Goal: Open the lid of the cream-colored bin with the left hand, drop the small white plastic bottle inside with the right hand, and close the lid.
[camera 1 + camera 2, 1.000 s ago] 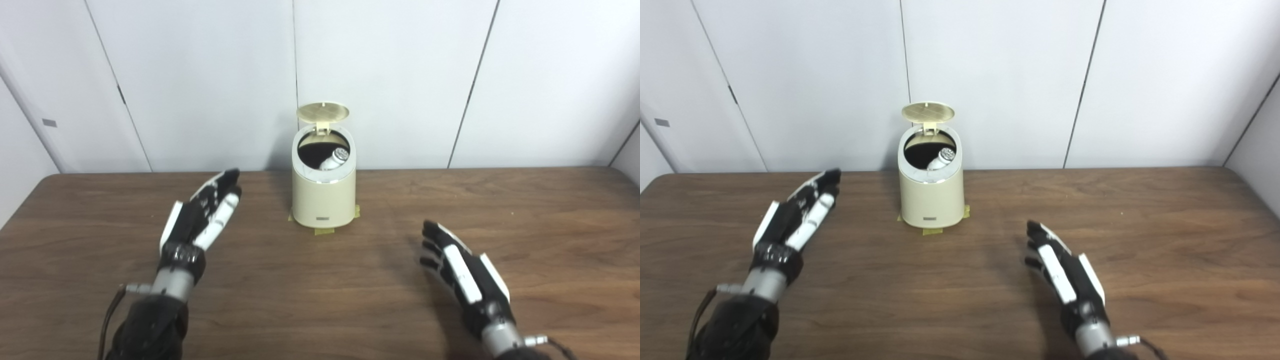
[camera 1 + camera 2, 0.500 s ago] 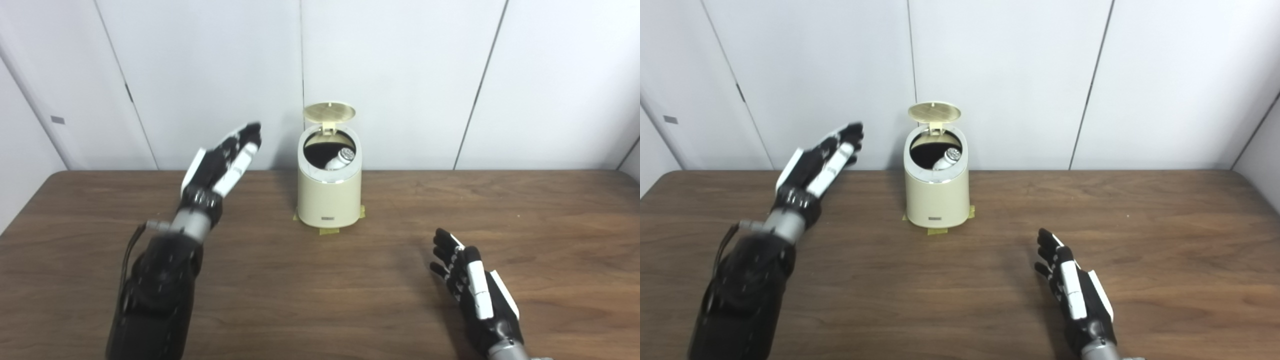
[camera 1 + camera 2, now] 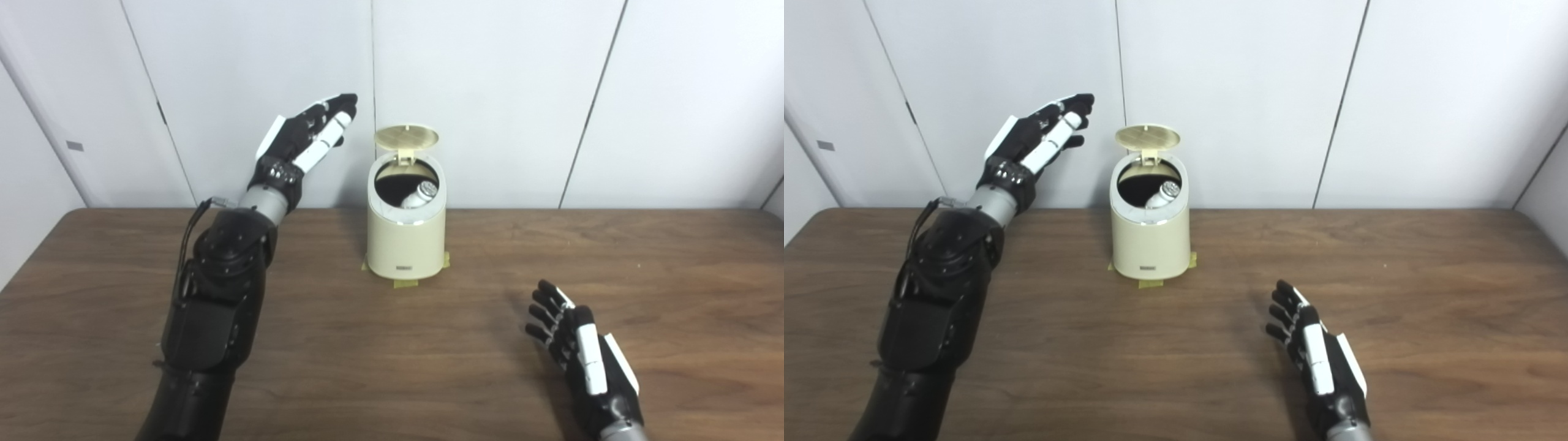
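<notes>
The cream-colored bin [image 3: 405,245] stands at the back middle of the table, held down by tape. Its round lid [image 3: 407,136] is tipped up on its hinge behind the opening. The small white plastic bottle [image 3: 421,194] lies tilted inside the bin, its cap toward the right rim. My left hand [image 3: 306,136] is open and empty, raised level with the lid, to its left and apart from it. My right hand [image 3: 582,355] is open and empty, low over the table at the front right.
The brown wooden table [image 3: 674,257] reaches to the white panelled wall [image 3: 520,92] just behind the bin. Yellow tape tabs [image 3: 405,283] stick out from under the bin's base.
My left hand has risen from low over the table up and right to the lid's height. My right hand has drawn back a little toward me. The camera has shifted slightly.
</notes>
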Robot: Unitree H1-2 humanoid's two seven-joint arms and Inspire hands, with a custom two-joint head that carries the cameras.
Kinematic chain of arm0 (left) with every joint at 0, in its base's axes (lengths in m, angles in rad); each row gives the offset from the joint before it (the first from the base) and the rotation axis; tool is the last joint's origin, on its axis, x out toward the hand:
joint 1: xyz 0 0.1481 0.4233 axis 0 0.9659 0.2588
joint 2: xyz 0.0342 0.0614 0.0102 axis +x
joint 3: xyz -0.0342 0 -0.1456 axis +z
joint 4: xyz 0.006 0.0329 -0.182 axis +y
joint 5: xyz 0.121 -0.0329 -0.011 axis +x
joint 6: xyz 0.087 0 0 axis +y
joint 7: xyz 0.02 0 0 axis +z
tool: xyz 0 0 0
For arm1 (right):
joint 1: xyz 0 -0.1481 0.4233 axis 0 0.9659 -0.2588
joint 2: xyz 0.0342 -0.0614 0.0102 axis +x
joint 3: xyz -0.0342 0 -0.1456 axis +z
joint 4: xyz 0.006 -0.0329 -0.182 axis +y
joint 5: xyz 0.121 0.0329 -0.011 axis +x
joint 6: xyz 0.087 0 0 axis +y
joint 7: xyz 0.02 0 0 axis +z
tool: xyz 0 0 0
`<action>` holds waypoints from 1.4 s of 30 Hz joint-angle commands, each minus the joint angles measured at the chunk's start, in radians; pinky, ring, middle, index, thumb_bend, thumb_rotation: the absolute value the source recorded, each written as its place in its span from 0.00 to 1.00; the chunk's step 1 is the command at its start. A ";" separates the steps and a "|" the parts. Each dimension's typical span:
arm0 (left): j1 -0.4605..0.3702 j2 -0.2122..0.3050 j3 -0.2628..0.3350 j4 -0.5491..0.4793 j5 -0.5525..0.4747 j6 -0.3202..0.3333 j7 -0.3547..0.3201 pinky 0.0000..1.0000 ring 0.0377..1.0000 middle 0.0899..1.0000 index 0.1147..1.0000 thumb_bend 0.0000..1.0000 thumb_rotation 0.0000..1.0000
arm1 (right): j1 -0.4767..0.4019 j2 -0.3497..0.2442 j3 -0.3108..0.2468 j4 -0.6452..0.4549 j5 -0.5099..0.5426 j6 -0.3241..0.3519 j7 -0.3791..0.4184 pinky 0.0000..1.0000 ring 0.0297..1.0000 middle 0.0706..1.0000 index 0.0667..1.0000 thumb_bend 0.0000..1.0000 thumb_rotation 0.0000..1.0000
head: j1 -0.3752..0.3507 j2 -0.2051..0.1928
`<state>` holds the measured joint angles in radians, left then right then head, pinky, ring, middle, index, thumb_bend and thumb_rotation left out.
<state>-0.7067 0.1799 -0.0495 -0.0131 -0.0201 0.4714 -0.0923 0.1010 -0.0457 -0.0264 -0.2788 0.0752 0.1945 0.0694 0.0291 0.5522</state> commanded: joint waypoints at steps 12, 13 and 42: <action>-0.178 0.058 -0.149 0.135 0.164 -0.057 -0.086 0.78 0.84 0.83 0.80 0.48 0.64 | 0.012 0.002 0.001 -0.009 0.029 -0.051 0.018 0.79 0.86 0.88 0.89 0.61 1.00 | -0.005 0.003; -0.183 0.059 -0.161 0.142 0.181 -0.062 -0.089 0.77 0.83 0.83 0.79 0.47 0.62 | 0.012 0.003 0.002 -0.010 0.027 -0.049 0.017 0.78 0.86 0.88 0.89 0.61 1.00 | -0.008 0.004; -0.226 0.261 -0.526 0.048 0.952 -0.384 -0.236 0.77 0.78 0.71 0.68 0.54 0.75 | 0.008 0.020 0.040 -0.056 -0.017 0.016 -0.027 0.70 0.81 0.81 0.82 0.56 1.00 | -0.037 0.049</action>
<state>-0.8852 0.4238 -0.5806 0.0668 0.8897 0.1095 -0.3312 0.1018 -0.0391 0.0094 -0.2992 0.0606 0.2214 0.0461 -0.0077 0.6013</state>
